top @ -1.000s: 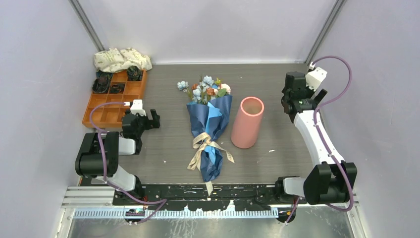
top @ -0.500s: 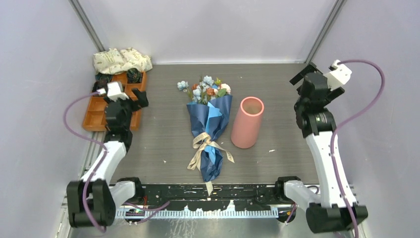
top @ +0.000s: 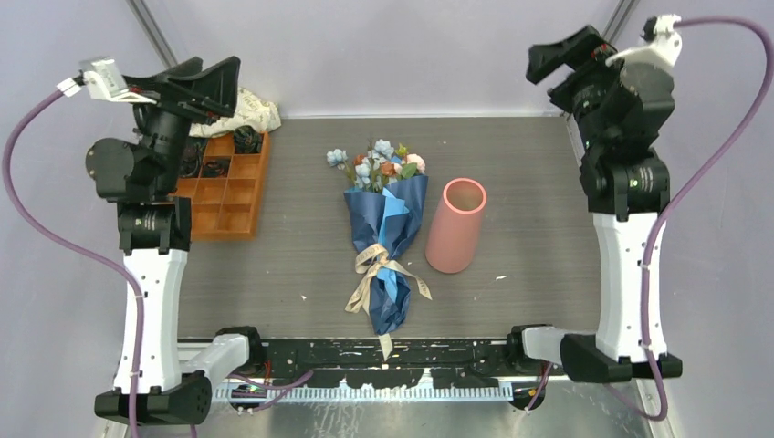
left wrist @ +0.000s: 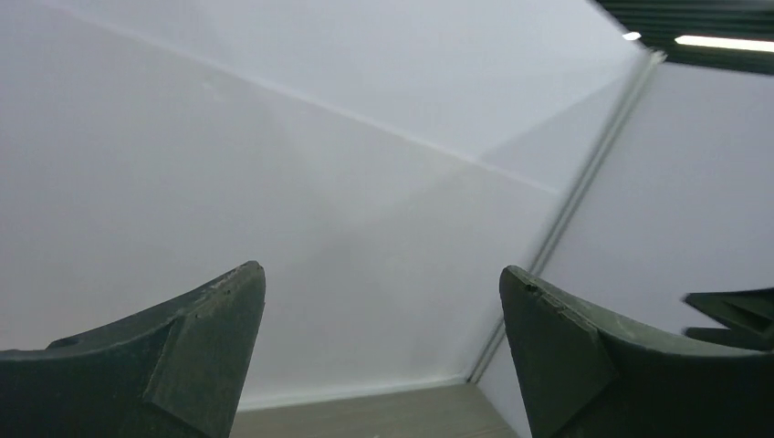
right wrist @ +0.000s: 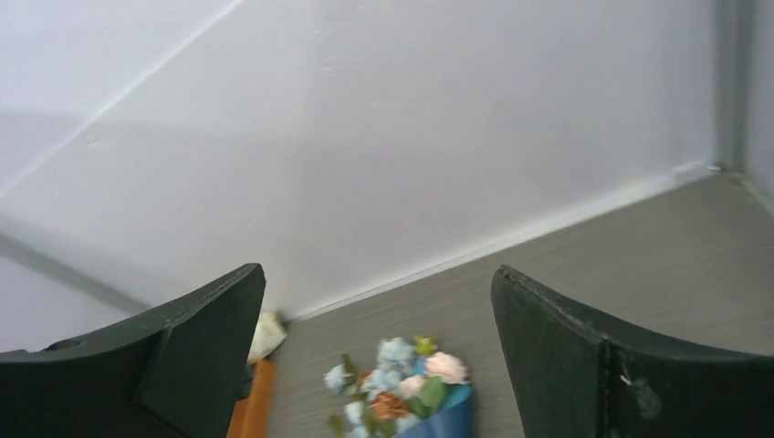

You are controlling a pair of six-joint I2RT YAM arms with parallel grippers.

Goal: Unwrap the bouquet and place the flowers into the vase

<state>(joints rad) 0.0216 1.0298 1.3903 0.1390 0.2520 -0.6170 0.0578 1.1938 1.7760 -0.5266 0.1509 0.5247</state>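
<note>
Nearest the arm bases, the pointed tail of the bouquet (top: 388, 228) lies on the grey table (top: 301, 246). It sits well below both grippers and between them, nearer the middle than either side. Its dark and light blue paper is closed around the stems, with the beige ribbon (top: 374, 265) tied about the narrow part and its ends trailing on the table.

Just beside the paper, on the right gripper's side, stands the vase (top: 454, 226), a salmon-pink cylinder with its open mouth showing. Whether it touches the paper cannot be told.

Farther on, the flowers (top: 379, 164) spread out of the cone's wide end, in pale blue, pink, white and orange-brown. The right wrist view catches these blooms (right wrist: 402, 374) and the top of the paper (right wrist: 447, 412) low between its own fingers.

Under the left arm lies the orange tray (top: 233, 187), with dark items in its far compartments. Beyond it the cream cloth (top: 251, 109) is bunched just under the left gripper's fingers.

The left gripper (top: 224, 87) is held high over that far left corner, jaws spread wide with nothing between them. Its wrist view (left wrist: 383, 274) shows only bare wall and a strip of table in the gap. The right gripper (top: 540, 71) hangs high at the far right, equally wide apart and empty (right wrist: 377, 272), pointing toward the back wall.
</note>
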